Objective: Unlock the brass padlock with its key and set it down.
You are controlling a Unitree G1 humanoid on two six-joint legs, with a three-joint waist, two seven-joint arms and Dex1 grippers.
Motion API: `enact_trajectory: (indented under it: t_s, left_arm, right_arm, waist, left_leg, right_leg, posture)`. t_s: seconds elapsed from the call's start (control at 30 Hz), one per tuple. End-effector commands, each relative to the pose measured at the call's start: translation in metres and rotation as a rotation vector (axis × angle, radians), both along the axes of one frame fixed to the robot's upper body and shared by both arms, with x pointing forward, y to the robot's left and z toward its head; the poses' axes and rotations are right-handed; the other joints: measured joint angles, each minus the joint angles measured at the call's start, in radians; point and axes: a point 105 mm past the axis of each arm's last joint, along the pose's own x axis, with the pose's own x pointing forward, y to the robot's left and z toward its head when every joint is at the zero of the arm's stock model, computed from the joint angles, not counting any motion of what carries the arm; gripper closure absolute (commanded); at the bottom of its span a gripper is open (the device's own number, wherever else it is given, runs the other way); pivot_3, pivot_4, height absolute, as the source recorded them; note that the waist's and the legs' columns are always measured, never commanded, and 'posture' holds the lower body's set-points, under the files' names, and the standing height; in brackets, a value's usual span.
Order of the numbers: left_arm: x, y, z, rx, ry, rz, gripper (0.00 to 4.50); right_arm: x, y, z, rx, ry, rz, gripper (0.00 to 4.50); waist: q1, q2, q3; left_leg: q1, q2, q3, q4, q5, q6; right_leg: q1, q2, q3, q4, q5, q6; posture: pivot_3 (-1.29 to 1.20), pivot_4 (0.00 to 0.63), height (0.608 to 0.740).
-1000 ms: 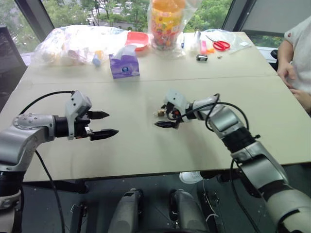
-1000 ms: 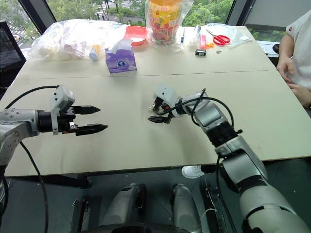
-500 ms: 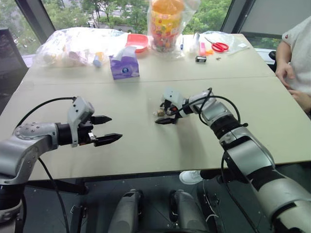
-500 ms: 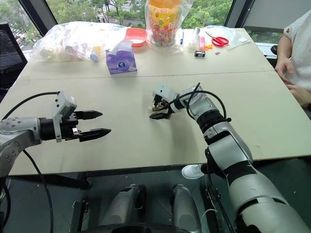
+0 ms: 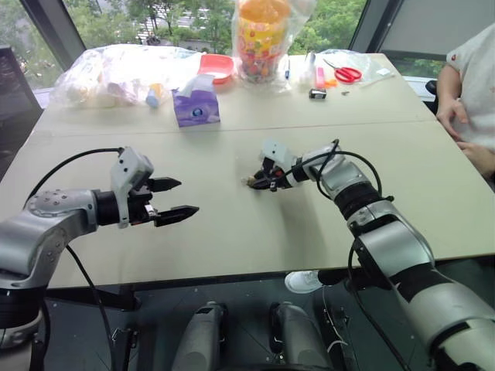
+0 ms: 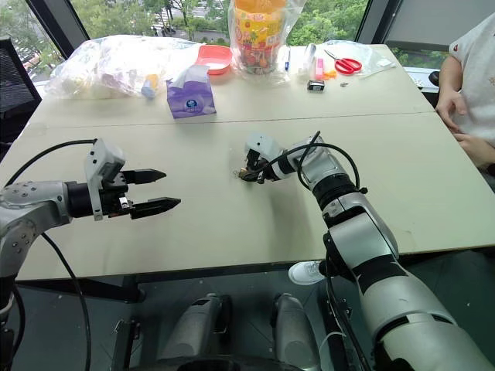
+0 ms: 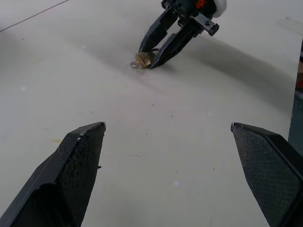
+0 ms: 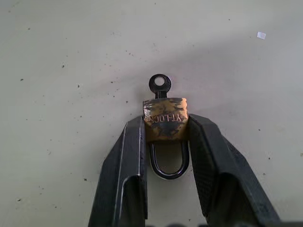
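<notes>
- Step in hand, as we read it: securing the lock before the key gets turned. Our right hand point(image 8: 165, 130) is clamped on the brass padlock point(image 8: 165, 124), one finger on each side of the gold body.
- Padlock sits low on the tabletop point(image 5: 232, 239), mid-table, slightly right of centre. We can't tell whether it rests on the surface or is lifted a touch.
- The key point(image 8: 160, 86) is already in the lock; its dark round bow sticks out of the body on the side away from the right hand. The shackle points back between the fingers and looks closed, so not unlocked yet.
- Our left hand point(image 5: 176, 199) hovers above the tabletop, well to the left of the lock, fingers spread wide, holding nothing. In its wrist view it faces the padlock and the right hand across bare table.
- Next move, our guess: bring the left hand across to the key bow, pinch it, then twist while the right keeps the body steady. The bow is tiny, so approx. alignment won't do.
- Risk: the body may spin in the grip when the key is turned.
- A person sits at the far right edge, clear of the work.
</notes>
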Motion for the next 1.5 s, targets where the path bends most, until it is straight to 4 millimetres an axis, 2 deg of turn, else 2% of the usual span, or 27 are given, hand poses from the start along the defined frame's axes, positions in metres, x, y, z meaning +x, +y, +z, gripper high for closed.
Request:
enact_trajectory:
  t_s: [0.03, 0.13, 0.23, 0.33, 0.43, 0.53, 0.63, 0.7, 1.13, 1.23, 1.3, 1.37, 1.4, 1.5]
  left_arm:
    - [0.008, -0.005, 0.012, -0.071, -0.035, -0.012, 0.04]
    - [0.020, -0.013, 0.018, -0.204, -0.015, -0.026, 0.04]
    - [0.035, -0.018, 0.030, -0.362, 0.013, -0.046, 0.04]
    - [0.046, -0.021, 0.037, -0.431, 0.022, -0.067, 0.04]
    - [0.059, -0.022, 0.044, -0.468, 0.014, -0.067, 0.04]
    - [0.063, -0.024, 0.051, -0.496, 0.017, -0.091, 0.04]
    - [0.065, -0.030, 0.056, -0.509, 0.019, -0.133, 0.90]
    - [0.065, -0.033, 0.055, -0.496, 0.025, -0.151, 1.73]
    - [0.071, -0.044, 0.060, -0.541, 0.021, -0.205, 1.73]
    - [0.068, -0.047, 0.057, -0.529, 0.039, -0.233, 2.51]
    - [0.067, -0.048, 0.056, -0.526, 0.042, -0.237, 3.30]
    - [0.068, -0.048, 0.056, -0.527, 0.042, -0.235, 4.29]
    - [0.068, -0.048, 0.055, -0.526, 0.042, -0.235, 4.49]
    - [0.067, -0.048, 0.054, -0.511, 0.043, -0.234, 4.49]
  right_arm:
    - [0.000, 0.010, 0.020, 0.035, -0.132, 0.053, 3.82]
    - [-0.001, 0.020, 0.061, 0.070, -0.398, 0.104, 3.82]
    - [-0.020, 0.032, 0.102, 0.136, -0.630, 0.184, 3.82]
    - [-0.041, 0.038, 0.123, 0.187, -0.730, 0.220, 3.82]
    - [-0.053, 0.037, 0.126, 0.169, -0.778, 0.238, 3.82]
    - [-0.056, 0.037, 0.125, 0.150, -0.791, 0.237, 3.82]
    - [-0.058, 0.036, 0.128, 0.151, -0.808, 0.226, 3.82]
    - [-0.059, 0.038, 0.128, 0.155, -0.809, 0.224, 3.82]
    - [-0.066, 0.043, 0.126, 0.143, -0.810, 0.252, 3.82]
    - [-0.067, 0.043, 0.126, 0.145, -0.812, 0.252, 3.82]
    - [-0.067, 0.044, 0.127, 0.146, -0.812, 0.251, 3.82]
    - [-0.067, 0.044, 0.127, 0.146, -0.812, 0.252, 3.82]
    - [-0.067, 0.044, 0.127, 0.146, -0.812, 0.252, 3.82]
    - [-0.068, 0.044, 0.126, 0.147, -0.811, 0.252, 3.82]
  waist:
    - [0.003, 0.000, 0.000]
    - [0.005, 0.000, 0.000]
    - [0.005, 0.000, 0.000]
    - [0.006, -0.001, 0.000]
    - [0.005, -0.001, 0.000]
    - [0.005, -0.001, 0.000]
    - [0.005, -0.001, 0.000]
    - [0.005, -0.001, 0.000]
    - [0.006, -0.001, 0.000]
    - [0.006, -0.001, 0.000]
    - [0.006, -0.001, 0.000]
    - [0.006, -0.001, 0.000]
    - [0.006, -0.001, 0.000]
    - [0.006, -0.001, 0.000]
  left_leg:
    - [0.000, 0.000, 0.000, 0.000, 0.000, 0.000]
    - [-0.001, 0.000, 0.000, 0.001, 0.001, -0.001]
    - [-0.001, 0.000, -0.001, 0.004, 0.001, -0.001]
    - [-0.001, 0.000, -0.001, 0.005, 0.001, -0.001]
    - [0.000, 0.000, -0.001, 0.005, 0.001, -0.001]
    - [0.001, 0.000, -0.001, 0.006, 0.001, -0.001]
    - [0.000, 0.000, -0.001, 0.006, 0.001, -0.001]
    - [0.000, 0.000, -0.001, 0.006, 0.001, -0.001]
    - [0.000, 0.000, -0.001, 0.006, 0.001, -0.001]
    - [0.000, 0.000, -0.001, 0.006, 0.001, -0.001]
    - [0.000, 0.000, -0.001, 0.006, 0.001, -0.001]
    - [0.000, 0.000, -0.001, 0.006, 0.001, -0.001]
    - [0.000, 0.000, -0.001, 0.006, 0.001, -0.001]
    - [0.000, 0.000, -0.001, 0.006, 0.001, -0.001]
  right_leg:
    - [0.000, 0.000, 0.000, 0.000, 0.000, 0.000]
    - [0.000, 0.000, 0.000, 0.001, 0.000, 0.001]
    - [-0.001, 0.000, 0.000, 0.005, 0.000, 0.002]
    - [-0.001, 0.000, 0.000, 0.009, -0.001, 0.004]
    - [-0.001, 0.000, 0.000, 0.010, -0.001, 0.004]
    - [0.000, 0.000, 0.000, 0.010, -0.001, 0.004]
    - [0.000, 0.000, 0.000, 0.010, -0.001, 0.003]
    - [0.000, 0.000, 0.000, 0.010, -0.001, 0.003]
    - [0.000, 0.000, 0.000, 0.010, -0.001, 0.003]
    - [0.000, 0.000, 0.000, 0.010, -0.001, 0.003]
    - [0.000, 0.000, 0.000, 0.010, -0.001, 0.003]
    - [0.000, 0.000, 0.000, 0.010, -0.001, 0.003]
    - [0.000, -0.001, 0.000, 0.010, -0.001, 0.003]
    - [0.000, 0.000, 0.000, 0.010, -0.001, 0.003]
  posture:
    - [0.00, 0.150, 0.740]
    - [0.00, 0.150, 0.740]
    - [0.00, 0.150, 0.740]
    - [0.00, 0.150, 0.740]
    - [0.00, 0.150, 0.740]
    - [0.00, 0.150, 0.740]
    - [0.00, 0.150, 0.740]
    - [0.00, 0.150, 0.740]
    - [0.00, 0.150, 0.740]
    - [0.00, 0.150, 0.740]
    - [0.00, 0.150, 0.740]
    - [0.00, 0.150, 0.740]
    - [0.00, 0.150, 0.740]
    - [0.00, 0.150, 0.740]
